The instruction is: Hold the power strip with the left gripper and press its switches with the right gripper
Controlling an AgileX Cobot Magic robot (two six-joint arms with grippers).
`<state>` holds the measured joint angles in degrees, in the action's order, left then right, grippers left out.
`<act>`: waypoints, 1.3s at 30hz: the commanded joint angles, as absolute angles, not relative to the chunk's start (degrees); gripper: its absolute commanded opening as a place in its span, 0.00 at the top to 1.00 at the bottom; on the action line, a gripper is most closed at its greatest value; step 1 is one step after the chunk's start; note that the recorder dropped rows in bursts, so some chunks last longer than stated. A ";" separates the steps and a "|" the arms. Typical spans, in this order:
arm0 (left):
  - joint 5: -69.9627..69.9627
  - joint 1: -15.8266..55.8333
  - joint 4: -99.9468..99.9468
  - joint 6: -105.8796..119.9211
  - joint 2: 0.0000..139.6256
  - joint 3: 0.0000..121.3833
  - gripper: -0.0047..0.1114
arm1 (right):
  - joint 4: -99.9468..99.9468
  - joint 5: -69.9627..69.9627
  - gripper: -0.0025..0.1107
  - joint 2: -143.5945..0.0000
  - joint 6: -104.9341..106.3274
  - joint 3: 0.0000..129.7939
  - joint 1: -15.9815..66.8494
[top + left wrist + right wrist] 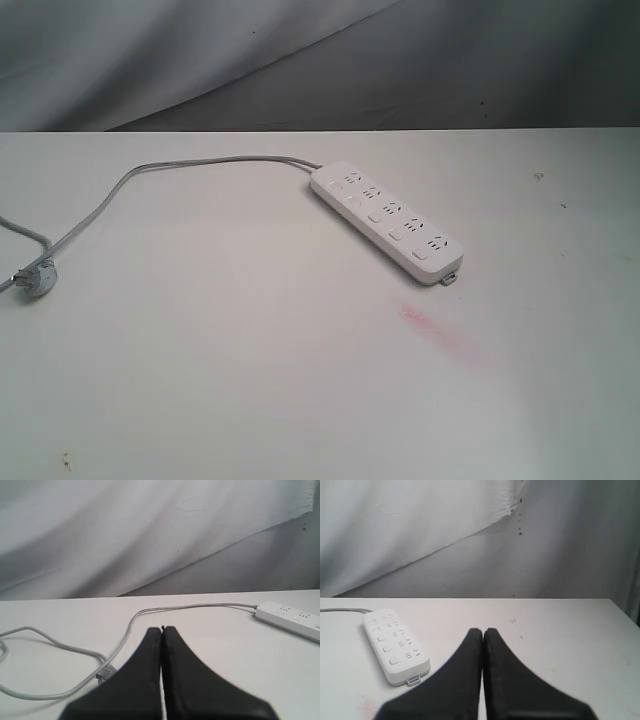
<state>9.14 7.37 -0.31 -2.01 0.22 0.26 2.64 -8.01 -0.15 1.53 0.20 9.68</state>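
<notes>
Basically nothing of the task is done yet: no hold, no press.

Exterior view: the power strip (387,222) lies flat on the white surface (250,390), untouched. It sits toward the far edge and right of the middle, at a diagonal. Its cord end points to the far edge and its small tab (450,277) points to the near right corner. The grey cord (130,180) runs off toward the left edge and ends at a plug (35,278) near that edge. A pink stain (435,328) marks the surface just nearside of the tab. Neither hand shows in this view.

Left wrist view: the left hand (162,629) has its fingers pressed together on nothing. The power strip (292,619) is well apart from it, only the cord end in frame. The cord (131,627) and plug (104,672) lie between.

Right wrist view: the right hand (483,630) is also closed flat and empty. The power strip (395,647) lies off to one side ahead of it, apart and not touched, tab end nearer the camera. The switches (382,639) show as small squares along one long side; whether on or off, cannot tell.

Left to do, as I judge it: the left hand must spread, reach the strip and clamp it, then the right hand presses each switch. All of it remains.
</notes>
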 commanded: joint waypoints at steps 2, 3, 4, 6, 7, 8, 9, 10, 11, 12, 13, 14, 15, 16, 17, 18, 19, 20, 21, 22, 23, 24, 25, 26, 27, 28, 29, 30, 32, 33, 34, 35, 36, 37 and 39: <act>9.02 7.28 -0.36 -2.50 0.00 0.00 0.96 | 2.82 -7.46 0.98 0.00 1.61 0.00 9.82; 9.02 7.28 -0.36 -2.50 0.00 0.00 0.96 | 2.82 -7.46 0.98 0.00 1.61 0.00 9.82; 9.02 7.28 -0.36 -2.50 0.00 0.00 0.96 | 2.82 -7.46 0.98 0.00 1.61 0.00 9.82; 9.02 7.28 -0.36 -2.50 0.00 0.00 0.96 | 2.82 -7.46 0.98 0.00 1.61 0.00 9.82; 9.02 7.28 -0.36 -2.50 0.00 0.00 0.96 | 2.82 -7.46 0.98 0.00 1.61 0.00 9.82; 9.02 7.28 -0.36 -2.50 0.00 0.00 0.96 | 2.82 -7.46 0.98 0.00 1.61 0.00 9.82; 9.02 7.28 -0.36 -2.50 0.00 0.00 0.96 | 2.82 -7.46 0.98 0.00 1.61 0.00 9.82; 9.02 7.28 -0.36 -2.50 0.00 0.00 0.96 | 2.82 -7.46 0.98 0.00 1.61 0.00 9.82; 9.02 7.28 -0.36 -2.50 0.00 0.00 0.96 | 2.82 -7.46 0.98 0.00 1.61 0.00 9.82; 9.02 7.28 -0.36 -2.50 0.00 0.00 0.96 | 2.82 -7.46 0.98 0.00 1.61 0.00 9.82; 9.02 7.28 -0.36 -2.50 0.00 0.00 0.96 | 2.82 -7.46 0.98 0.00 1.61 0.00 9.82; 9.02 7.28 -0.36 -2.50 0.00 0.00 0.96 | 2.82 -7.46 0.98 0.00 1.61 0.00 9.82; 9.02 7.28 -0.36 -2.50 0.00 0.00 0.96 | 2.82 -7.46 0.98 0.00 1.61 0.00 9.82; 9.02 7.28 -0.36 -2.50 0.00 0.00 0.96 | 2.82 -7.28 0.98 0.00 1.63 0.00 9.82; 9.02 7.28 -0.36 -2.50 0.00 0.00 0.96 | 2.82 -6.86 0.98 0.00 1.63 0.00 9.82; 9.02 7.28 -0.36 -2.50 0.00 0.00 0.96 | 2.82 -6.35 0.98 0.00 1.63 0.00 9.82; 8.72 7.28 -0.36 -2.50 0.00 0.00 0.96 | 2.82 -5.56 0.98 0.00 1.63 0.00 9.82; 7.24 7.28 -0.36 -2.50 0.00 0.00 0.96 | 2.82 -4.09 0.98 0.00 1.63 0.00 9.82; 6.66 7.28 -0.36 -2.50 0.00 0.00 0.96 | 3.10 -3.46 0.98 0.00 1.48 0.00 9.82; 4.35 7.28 0.54 -3.52 0.00 0.00 0.96 | 4.60 -1.52 0.98 0.00 0.52 0.00 9.82; 2.83 7.28 1.29 -4.09 0.00 0.00 0.96 | 6.96 0.00 0.98 0.00 -0.69 0.00 9.82; 0.47 7.28 2.89 -5.89 0.00 0.00 0.96 | 14.09 1.74 0.98 0.00 -3.73 0.00 9.82; -0.34 7.28 4.69 -7.21 0.00 0.00 0.96 | 17.46 2.03 0.98 0.00 -4.56 0.00 9.82; 1.23 7.28 8.75 -9.86 0.00 0.00 0.96 | 22.07 0.43 0.98 0.00 -4.56 0.04 9.82; 2.62 7.28 11.17 -10.43 0.00 0.53 0.96 | 23.55 -1.27 0.98 0.00 -4.56 1.08 9.82; 5.45 7.28 15.98 -10.43 1.61 3.00 0.96 | 23.65 -5.34 0.98 0.00 -4.56 3.84 9.82; 8.34 7.28 19.26 -10.43 4.03 5.62 0.96 | 23.65 -8.13 0.98 0.00 -4.56 6.30 9.82; 10.73 7.28 22.43 -10.43 6.68 8.13 0.96 | 23.65 -10.87 0.98 0.00 -4.56 8.48 9.82; 15.23 7.28 27.81 -9.91 13.17 13.70 0.96 | 23.65 -13.54 0.98 0.00 -4.33 12.19 9.82; 17.54 7.28 28.83 -7.62 16.82 16.79 0.96 | 23.65 -15.22 0.98 -1.72 -3.36 14.19 9.82; 20.02 7.28 29.81 -3.35 20.56 20.15 0.96 | 23.65 -17.45 0.98 -3.89 -2.17 16.30 9.82; 22.61 7.28 31.62 1.71 24.95 23.49 0.96 | 23.65 -19.02 0.98 -6.50 -0.65 18.38 10.05; 23.72 7.28 32.97 4.24 27.16 25.79 0.96 | 23.65 -19.67 0.98 -8.17 0.42 19.74 10.33; 24.82 7.28 34.59 6.96 29.94 28.01 0.96 | 23.65 -20.12 0.98 -10.95 1.30 21.04 10.94; 26.61 7.28 37.79 11.88 35.03 31.83 0.96 | 23.88 -20.81 0.98 -15.02 3.18 23.21 11.82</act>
<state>23.80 7.37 33.63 4.58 29.03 27.41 23.66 -19.02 -9.88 0.00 20.33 10.77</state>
